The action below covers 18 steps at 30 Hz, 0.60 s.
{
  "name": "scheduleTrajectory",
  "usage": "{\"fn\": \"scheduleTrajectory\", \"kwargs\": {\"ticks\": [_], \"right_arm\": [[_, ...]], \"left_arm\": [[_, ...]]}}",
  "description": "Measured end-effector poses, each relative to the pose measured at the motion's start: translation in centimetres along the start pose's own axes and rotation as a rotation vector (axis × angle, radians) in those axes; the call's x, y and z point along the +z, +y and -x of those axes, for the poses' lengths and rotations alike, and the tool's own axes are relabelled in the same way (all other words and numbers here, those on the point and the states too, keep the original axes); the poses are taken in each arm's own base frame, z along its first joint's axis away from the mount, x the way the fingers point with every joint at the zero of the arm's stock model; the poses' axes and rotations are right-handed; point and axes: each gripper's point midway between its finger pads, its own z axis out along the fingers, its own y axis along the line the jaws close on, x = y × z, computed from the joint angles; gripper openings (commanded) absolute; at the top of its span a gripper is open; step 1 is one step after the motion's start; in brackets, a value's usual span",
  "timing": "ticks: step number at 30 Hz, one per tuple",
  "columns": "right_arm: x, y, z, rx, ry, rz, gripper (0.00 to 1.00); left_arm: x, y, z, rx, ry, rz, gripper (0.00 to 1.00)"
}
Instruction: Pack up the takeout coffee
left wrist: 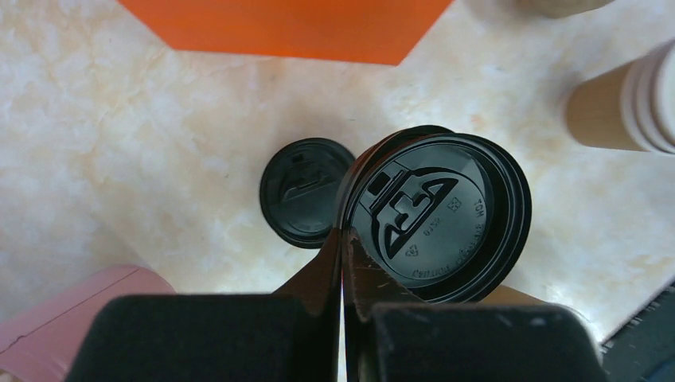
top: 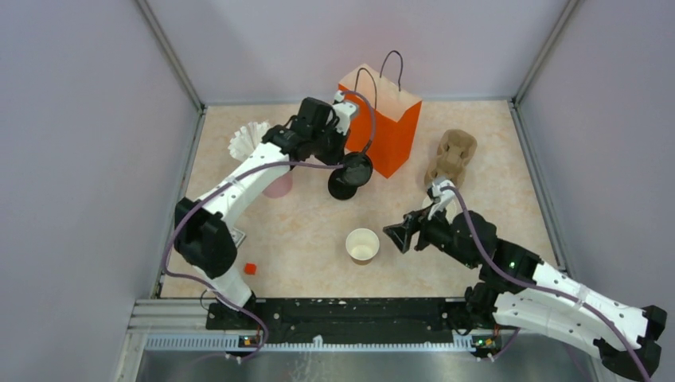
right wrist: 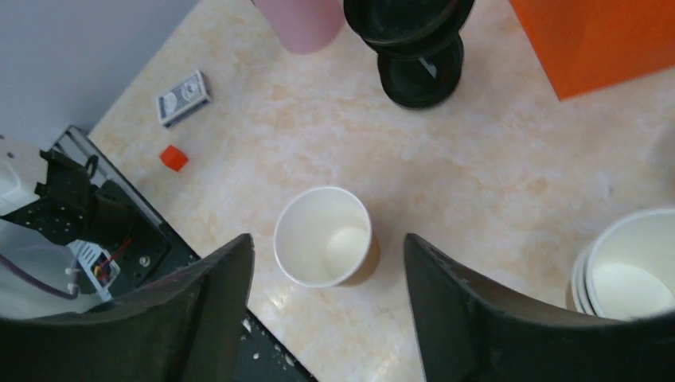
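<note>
The left arm (top: pixel 239 179) is seen stretched forward from its base, elbow bent near the left wall, wrist set beside the orange bag (top: pixel 388 119); the left gripper (top: pixel 345 157) is pointed downward and its jaws are clamped on the rim of a black lid (left wrist: pixel 442 215), which is held tilted above the table (top: pixel 302 239); a second lid (left wrist: pixel 306 203) is seen lying flat on the table, just beside and partly under it; the right arm (top: pixel 549 298) is laid low from the near right corner and angled leftward; the right gripper (top: pixel 396 236) is held with its jaws spread wide, nothing between them, and is aimed at the brown paper cup (top: pixel 362 245); that cup is stood upright and uncovered near the middle of the table, white inside, near the right fingertips but not touched by them, and well apart from the orange bag; in the right wrist view it is framed between the two black fingers (right wrist: pixel 215 310); raised lettering is seen near the rim of the black lid, and "HOT" appears to be spelled there, the smaller marks being too fine to read; a small printed pack (right wrist: pixel 183 98) is seen by the left wall, its print illegible; a stack of cups (right wrist: pixel 629 270) is cut off at the right edge of the right wrist view.
</note>
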Motion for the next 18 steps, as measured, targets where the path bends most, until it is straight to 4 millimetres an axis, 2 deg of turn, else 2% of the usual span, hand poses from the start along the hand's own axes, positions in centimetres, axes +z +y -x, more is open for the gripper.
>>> {"fn": "scheduleTrajectory", "kwargs": {"ticks": [1,4,8,11,14,18], "right_arm": [[0.2,0.2,-0.1,-0.016,-0.017,0.024,0.86],[0.5,1.0,0.3,-0.096,-0.085,0.103,0.83],[0.3,2.3,2.8,-0.126,-0.182,0.152,0.79],[0.1,2.4,3.7,-0.104,-0.206,0.151,0.78],[-0.1,2.3,3.5,-0.072,-0.198,0.145,0.78],[-0.4,2.2,3.3,-0.035,-0.187,0.141,0.77]], "left_arm": [[-1.0,-0.6,0.6,0.000,-0.025,-0.023,0.00],[-3.3,-1.8,1.5,-0.011,-0.078,-0.068,0.00],[-4.1,-1.6,0.8,-0.011,-0.106,-0.046,0.00],[-3.1,-0.3,-0.7,-0.018,-0.079,0.024,0.00],[-1.6,1.3,-1.7,-0.025,-0.045,0.102,0.00],[1.8,3.3,-3.3,-0.038,0.016,0.169,0.00]]}}
